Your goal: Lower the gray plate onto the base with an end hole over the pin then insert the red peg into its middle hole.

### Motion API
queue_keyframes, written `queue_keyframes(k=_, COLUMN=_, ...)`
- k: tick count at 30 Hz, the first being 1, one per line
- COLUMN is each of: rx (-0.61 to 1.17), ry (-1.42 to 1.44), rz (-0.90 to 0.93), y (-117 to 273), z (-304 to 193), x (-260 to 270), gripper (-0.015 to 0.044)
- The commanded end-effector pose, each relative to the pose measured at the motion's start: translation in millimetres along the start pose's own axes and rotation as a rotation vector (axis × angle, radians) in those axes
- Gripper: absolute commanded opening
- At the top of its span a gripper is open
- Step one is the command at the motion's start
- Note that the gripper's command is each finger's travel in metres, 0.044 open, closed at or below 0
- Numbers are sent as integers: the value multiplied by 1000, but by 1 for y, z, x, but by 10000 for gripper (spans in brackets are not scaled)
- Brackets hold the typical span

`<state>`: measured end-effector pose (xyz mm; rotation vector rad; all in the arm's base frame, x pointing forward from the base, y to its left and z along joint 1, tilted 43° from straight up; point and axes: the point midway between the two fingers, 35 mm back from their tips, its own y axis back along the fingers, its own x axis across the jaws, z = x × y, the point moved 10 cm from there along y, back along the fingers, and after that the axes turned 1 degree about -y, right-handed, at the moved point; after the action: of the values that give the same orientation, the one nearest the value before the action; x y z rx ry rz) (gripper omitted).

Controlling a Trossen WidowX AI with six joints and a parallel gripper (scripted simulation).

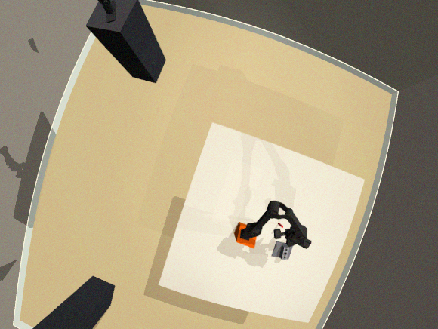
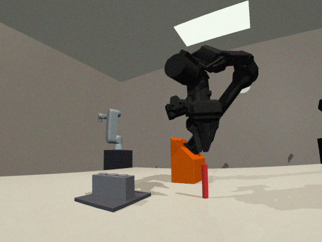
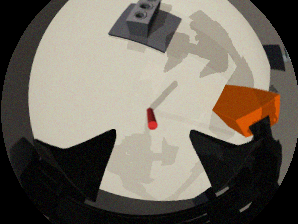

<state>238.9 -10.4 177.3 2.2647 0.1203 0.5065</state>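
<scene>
The gray plate (image 1: 285, 253) (image 2: 109, 187) (image 3: 139, 26), a thick block with three holes along its top, lies flat on the dark gray base (image 1: 278, 250) (image 2: 112, 205) (image 3: 169, 36). Whether the pin is inside an end hole cannot be made out. The red peg (image 1: 280, 225) (image 2: 205, 181) (image 3: 151, 119) stands upright on the white surface, apart from the base. My gripper (image 2: 201, 151) (image 3: 154, 133) is open and empty, pointing down above the peg. In the wrist view the peg shows between and slightly beyond the fingertips. The arm hides the fingers in the top view.
The orange arm mount (image 1: 239, 233) (image 2: 181, 170) (image 3: 240, 103) stands behind the peg in the exterior view and at the right in the wrist view. A dark pedestal (image 1: 134, 45) (image 2: 117, 160) with another robot stands farther off.
</scene>
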Motion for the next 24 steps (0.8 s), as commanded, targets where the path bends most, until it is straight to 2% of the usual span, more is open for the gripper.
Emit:
queue_keyframes(k=1, rx=5, ry=-4, rz=3, y=-12, z=-2, x=-1, gripper=440)
queue_keyframes(k=24, rx=3, ry=-4, rz=2, y=-45, z=-2, x=0, gripper=440)
